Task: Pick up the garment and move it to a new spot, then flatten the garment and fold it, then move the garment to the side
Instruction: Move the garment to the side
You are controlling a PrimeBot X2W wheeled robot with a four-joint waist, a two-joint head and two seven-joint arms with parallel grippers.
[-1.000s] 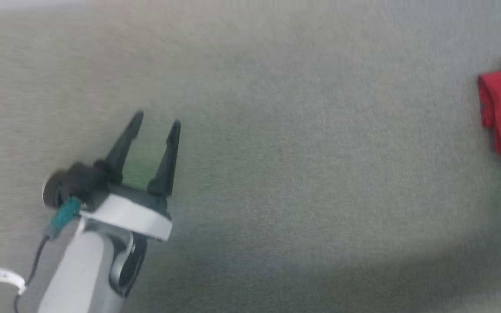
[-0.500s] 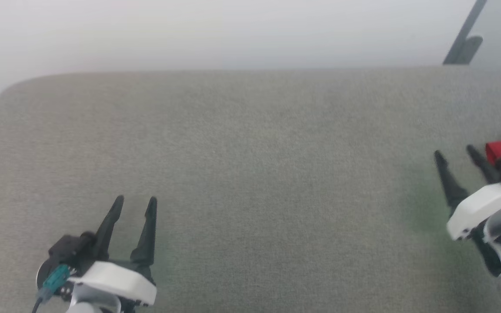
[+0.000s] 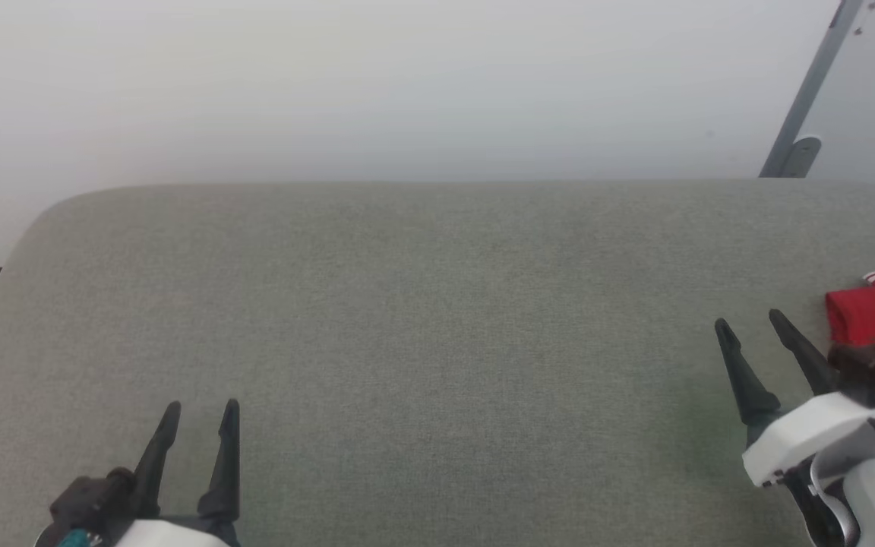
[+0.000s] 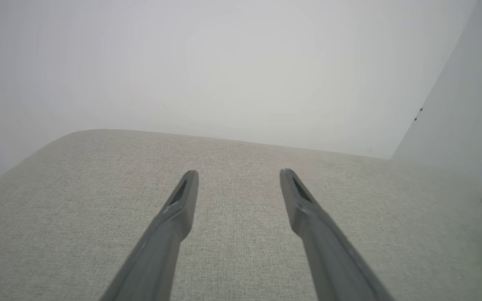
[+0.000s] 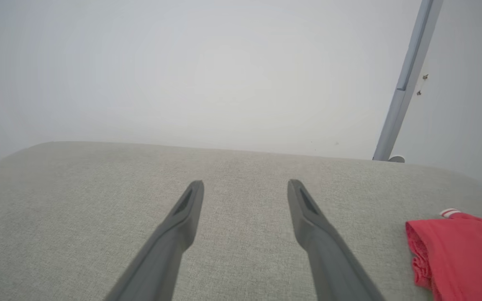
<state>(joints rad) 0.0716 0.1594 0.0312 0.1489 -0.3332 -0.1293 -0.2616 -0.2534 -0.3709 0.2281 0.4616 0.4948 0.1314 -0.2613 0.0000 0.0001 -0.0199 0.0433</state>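
Just to the right of the right gripper [image 3: 749, 319], past its outer finger, the garment [image 3: 874, 311] lies as a compact red bundle with a scrap of white-striped trim at its far corner. It is near the gripper but not between the fingers. Both tools are empty. The right gripper's fingers are spread with only bare cloth between them, and the left gripper [image 3: 202, 405], well apart from the garment, is spread over nothing too.

The garment looks folded and set aside (part of it runs out of the head view, so the fold's neatness is beyond telling). I judge the task to be at its last step or just done. A further nudge sideways would call for the right gripper to swing rightward and close on the near fold.

Ahead of both grippers the grey padded surface [image 3: 437, 304] runs bare to a rounded far edge below the pale wall [image 3: 407, 91]. A slanted metal pole [image 3: 806, 91] rises beyond the garment.
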